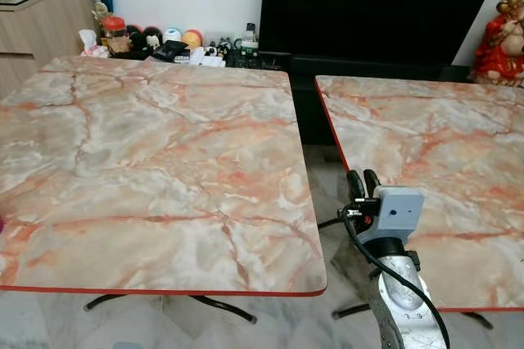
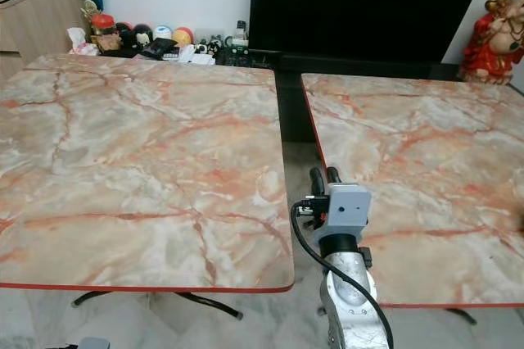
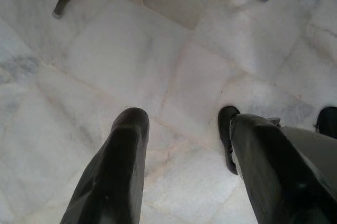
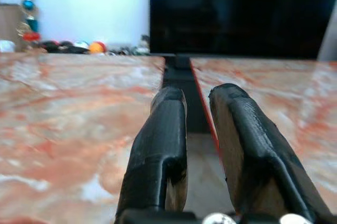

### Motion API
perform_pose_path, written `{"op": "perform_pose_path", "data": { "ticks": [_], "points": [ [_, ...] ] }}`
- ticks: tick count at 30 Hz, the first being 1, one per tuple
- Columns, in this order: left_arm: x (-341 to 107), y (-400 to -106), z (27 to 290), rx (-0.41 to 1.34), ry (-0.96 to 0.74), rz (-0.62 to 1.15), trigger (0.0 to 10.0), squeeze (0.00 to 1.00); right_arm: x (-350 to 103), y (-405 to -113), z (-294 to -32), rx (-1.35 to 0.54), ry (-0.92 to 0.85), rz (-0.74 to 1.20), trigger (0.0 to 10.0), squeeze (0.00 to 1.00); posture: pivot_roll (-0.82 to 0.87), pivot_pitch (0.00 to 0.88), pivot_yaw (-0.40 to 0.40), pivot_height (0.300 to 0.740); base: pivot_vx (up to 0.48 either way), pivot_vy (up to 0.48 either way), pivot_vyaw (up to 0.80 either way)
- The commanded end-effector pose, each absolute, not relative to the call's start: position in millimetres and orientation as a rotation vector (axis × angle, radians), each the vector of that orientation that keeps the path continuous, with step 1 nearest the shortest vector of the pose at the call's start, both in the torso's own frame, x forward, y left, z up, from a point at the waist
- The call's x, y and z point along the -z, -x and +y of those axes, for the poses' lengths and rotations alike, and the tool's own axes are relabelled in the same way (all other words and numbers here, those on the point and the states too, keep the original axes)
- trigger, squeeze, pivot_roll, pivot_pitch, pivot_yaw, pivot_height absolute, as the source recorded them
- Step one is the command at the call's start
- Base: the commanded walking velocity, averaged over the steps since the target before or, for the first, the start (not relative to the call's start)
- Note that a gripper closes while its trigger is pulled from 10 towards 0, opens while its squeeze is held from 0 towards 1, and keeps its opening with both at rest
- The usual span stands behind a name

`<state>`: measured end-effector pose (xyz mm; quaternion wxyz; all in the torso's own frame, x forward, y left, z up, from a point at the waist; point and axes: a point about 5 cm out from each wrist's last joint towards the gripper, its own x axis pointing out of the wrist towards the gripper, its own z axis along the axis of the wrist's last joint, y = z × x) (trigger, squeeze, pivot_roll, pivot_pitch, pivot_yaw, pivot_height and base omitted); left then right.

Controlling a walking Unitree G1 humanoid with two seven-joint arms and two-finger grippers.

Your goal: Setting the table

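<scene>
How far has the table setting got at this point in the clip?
Nothing looks done: the left marble table and the right marble table carry no tableware. In hand: nothing. The right gripper is raised in the gap between the tables, fingers slightly apart and holding nothing; the left gripper hangs open over the floor. All the setting is left.

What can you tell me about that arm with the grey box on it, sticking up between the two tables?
It is the robot's right arm, silver metal, with a black cable looping along it. A grey box with a small lens sits at the wrist. Beyond it the right gripper has two long black fingers, close together with a narrow gap, holding nothing. It is raised in the gap between the two marble-patterned tables, pointing forward, touching neither.
</scene>
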<state>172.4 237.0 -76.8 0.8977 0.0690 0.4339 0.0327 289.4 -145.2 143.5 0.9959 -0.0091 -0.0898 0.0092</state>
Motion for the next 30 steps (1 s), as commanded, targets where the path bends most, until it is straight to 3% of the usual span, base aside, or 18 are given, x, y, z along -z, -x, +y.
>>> {"op": "perform_pose_path", "data": {
  "ticks": [1, 15, 30],
  "points": [
    [79.6, -169.1, 233.0, -0.059, -0.137, 0.917, 10.0, 0.00, -138.3, -288.6, -151.6, 0.000, 0.026, -0.150, 10.0, 0.00, 0.01, 0.052, -0.037, 0.740, 0.000, 0.000, 0.00],
    [78.1, -173.5, 230.1, -0.043, -0.140, 0.902, 10.0, 0.00, -70.3, -272.3, -155.7, -0.192, 0.131, 0.227, 10.0, 0.00, 0.00, 0.060, -0.039, 0.740, 0.000, 0.000, 0.00],
    [76.6, -177.2, 228.3, -0.037, -0.140, 0.887, 10.0, 0.00, -45.5, -254.7, -147.7, -0.318, 0.133, 0.383, 10.0, 0.00, 0.01, 0.063, -0.042, 0.740, 0.000, 0.000, 0.00]
  ]
}}
